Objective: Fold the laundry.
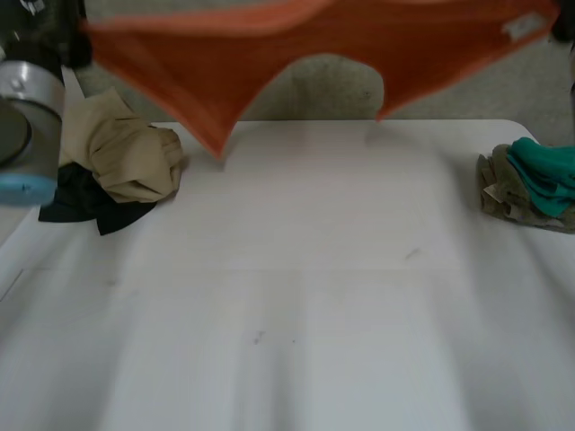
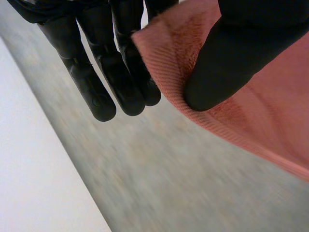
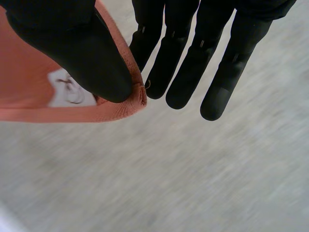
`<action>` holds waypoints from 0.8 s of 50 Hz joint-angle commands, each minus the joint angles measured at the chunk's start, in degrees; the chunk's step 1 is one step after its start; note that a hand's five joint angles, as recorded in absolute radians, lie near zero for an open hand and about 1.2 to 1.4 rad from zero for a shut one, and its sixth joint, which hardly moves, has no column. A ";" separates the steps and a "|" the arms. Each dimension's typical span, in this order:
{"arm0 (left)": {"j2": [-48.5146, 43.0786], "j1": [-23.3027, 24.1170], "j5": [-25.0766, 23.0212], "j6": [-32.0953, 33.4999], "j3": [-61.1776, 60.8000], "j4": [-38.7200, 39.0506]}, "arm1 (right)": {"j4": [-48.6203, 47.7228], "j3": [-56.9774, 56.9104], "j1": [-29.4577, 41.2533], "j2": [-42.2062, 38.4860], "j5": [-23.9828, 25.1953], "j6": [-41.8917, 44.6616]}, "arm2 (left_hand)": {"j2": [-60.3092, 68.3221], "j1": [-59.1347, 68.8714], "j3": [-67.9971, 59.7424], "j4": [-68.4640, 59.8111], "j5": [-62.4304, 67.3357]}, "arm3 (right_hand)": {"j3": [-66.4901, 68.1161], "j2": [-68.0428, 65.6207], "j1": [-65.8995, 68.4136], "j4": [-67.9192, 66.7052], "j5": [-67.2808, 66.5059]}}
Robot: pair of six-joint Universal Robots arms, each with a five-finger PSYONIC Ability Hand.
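An orange cloth is being held stretched between both hands, above the far edge of the white table. One corner is being pinched between thumb and fingers by the left hand, and the labelled corner likewise by the right hand. Crumpled garments are lying on the table on the left hand's side, and a green and olive pile on the right hand's side.

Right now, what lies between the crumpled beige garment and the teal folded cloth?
Head view: only bare white table between crumpled beige garment and teal folded cloth; the orange cloth hangs above.
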State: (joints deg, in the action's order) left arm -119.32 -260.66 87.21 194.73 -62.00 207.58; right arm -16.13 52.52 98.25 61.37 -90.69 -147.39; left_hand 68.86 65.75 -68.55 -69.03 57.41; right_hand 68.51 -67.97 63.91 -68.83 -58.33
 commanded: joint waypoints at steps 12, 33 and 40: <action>36.86 -4.94 -14.52 2.67 -52.95 -13.58 | 31.66 38.17 -9.74 25.53 6.75 15.44 | 11.14 14.25 -11.45 -10.97 12.59 | 11.49 -12.03 16.09 -11.17 -11.67; 27.33 -11.99 -23.40 24.38 -54.92 -23.63 | 27.66 43.73 -16.78 17.66 12.12 21.01 | 11.14 14.25 -11.45 -10.97 12.59 | 11.49 -12.03 16.09 -11.17 -11.67; 12.38 -5.14 -15.51 24.12 -41.74 -19.49 | 16.24 38.55 -13.44 11.42 9.57 16.52 | 11.14 14.25 -11.45 -10.97 12.59 | 11.49 -12.03 16.09 -11.17 -11.67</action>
State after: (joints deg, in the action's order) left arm -94.92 -271.87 64.90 219.48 -114.71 184.70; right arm 9.12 95.31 82.21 78.01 -79.17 -127.48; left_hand 68.88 65.73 -68.58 -69.03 57.41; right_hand 68.58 -67.97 63.91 -68.84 -58.33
